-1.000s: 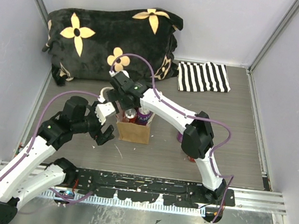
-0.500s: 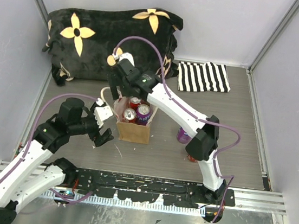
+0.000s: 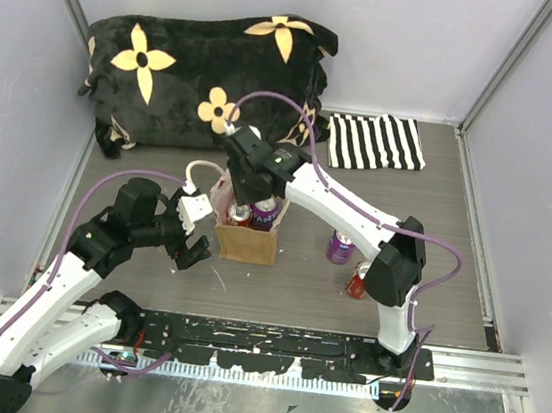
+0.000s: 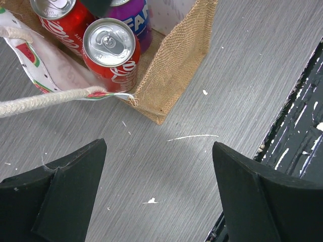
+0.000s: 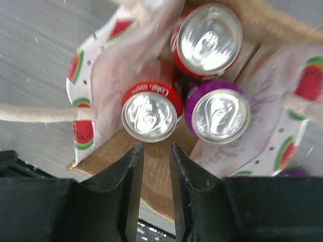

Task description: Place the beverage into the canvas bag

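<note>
The tan canvas bag point(image 3: 247, 241) stands upright mid-table, its watermelon-print panel point(image 5: 96, 70) spread open. Inside it stand two red cola cans point(image 5: 151, 113) point(image 5: 211, 38) and a purple can point(image 5: 221, 115); the left wrist view shows the bag's burlap corner point(image 4: 174, 70) with a red can point(image 4: 111, 50) in it. My right gripper point(image 3: 249, 199) point(image 5: 156, 166) hovers over the bag's opening, its fingers nearly together and holding nothing. My left gripper point(image 3: 191, 243) point(image 4: 159, 186) is wide open over bare table, just left of the bag's front corner.
A purple can point(image 3: 340, 246) and a red can point(image 3: 358, 279) stand on the table right of the bag. A black flowered cushion point(image 3: 207, 72) and a striped cloth point(image 3: 375, 141) lie at the back. A black rail point(image 3: 279, 346) runs along the near edge.
My right gripper lifted out of the bag, swung back toward the cushion, then returned over the opening. The right elbow shifted right, uncovering the two cans on the table. The left arm barely moved.
</note>
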{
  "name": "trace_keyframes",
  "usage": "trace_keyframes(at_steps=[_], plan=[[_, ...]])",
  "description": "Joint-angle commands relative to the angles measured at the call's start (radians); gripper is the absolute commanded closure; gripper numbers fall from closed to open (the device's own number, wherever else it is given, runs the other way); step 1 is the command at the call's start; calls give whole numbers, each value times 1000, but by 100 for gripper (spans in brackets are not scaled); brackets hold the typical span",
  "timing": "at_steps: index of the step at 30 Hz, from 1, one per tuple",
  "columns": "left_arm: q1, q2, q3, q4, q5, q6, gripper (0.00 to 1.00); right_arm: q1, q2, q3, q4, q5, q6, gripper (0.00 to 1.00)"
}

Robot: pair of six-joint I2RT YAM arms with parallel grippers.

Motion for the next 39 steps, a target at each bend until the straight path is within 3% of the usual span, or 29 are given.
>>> trace_keyframes(at_steps=[1, 27, 39], plan=[[-2, -9, 26, -13, 7, -12, 7, 27, -41, -62, 52, -90, 57, 68], [-1, -67, 17, -72, -10, -19, 7, -19, 132, -82, 216, -29, 14, 68], [-2, -65, 22, -71, 2, 6, 7, -18, 56, 18, 188, -26, 17, 53]])
